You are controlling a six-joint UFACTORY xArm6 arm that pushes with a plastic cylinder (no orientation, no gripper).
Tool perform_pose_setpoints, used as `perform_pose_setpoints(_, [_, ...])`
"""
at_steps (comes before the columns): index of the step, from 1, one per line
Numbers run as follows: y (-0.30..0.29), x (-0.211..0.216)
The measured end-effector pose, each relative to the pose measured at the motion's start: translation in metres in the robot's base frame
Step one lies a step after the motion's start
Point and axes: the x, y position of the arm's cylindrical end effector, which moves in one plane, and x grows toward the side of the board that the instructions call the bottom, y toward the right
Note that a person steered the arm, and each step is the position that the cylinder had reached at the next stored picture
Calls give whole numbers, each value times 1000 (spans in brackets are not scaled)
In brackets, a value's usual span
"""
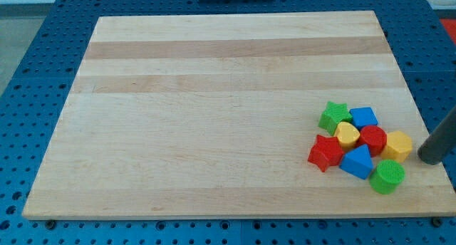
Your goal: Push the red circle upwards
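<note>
The wooden board [214,95] carries one tight cluster of blocks near its bottom right corner. Going left to right: a red star [325,152], a green star [333,115] above it, a yellow heart [347,134], a blue triangle [358,162], a blue block [364,117]. The red circle [372,139], a squat round cylinder, sits mid-cluster, touching the heart and the triangle. Then a green circle [387,176] and a yellow block [398,144]. My tip [429,159] stands just beside the yellow block, at the right edge, carrying nothing.

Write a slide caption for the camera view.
My tip sits right of a block cluster on the wooden board, the yellow block between it and the red circle.
</note>
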Motion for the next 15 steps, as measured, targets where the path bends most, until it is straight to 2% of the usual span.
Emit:
perform_pose_setpoints(4, [-45,0])
perform_pose_setpoints(7, [-27,0])
perform_pose_setpoints(8, [-20,10])
perform_pose_setpoints(10, [-20,65])
perform_pose_setpoints(13, [-76,73])
perform_pose_setpoints(15, [-80,68])
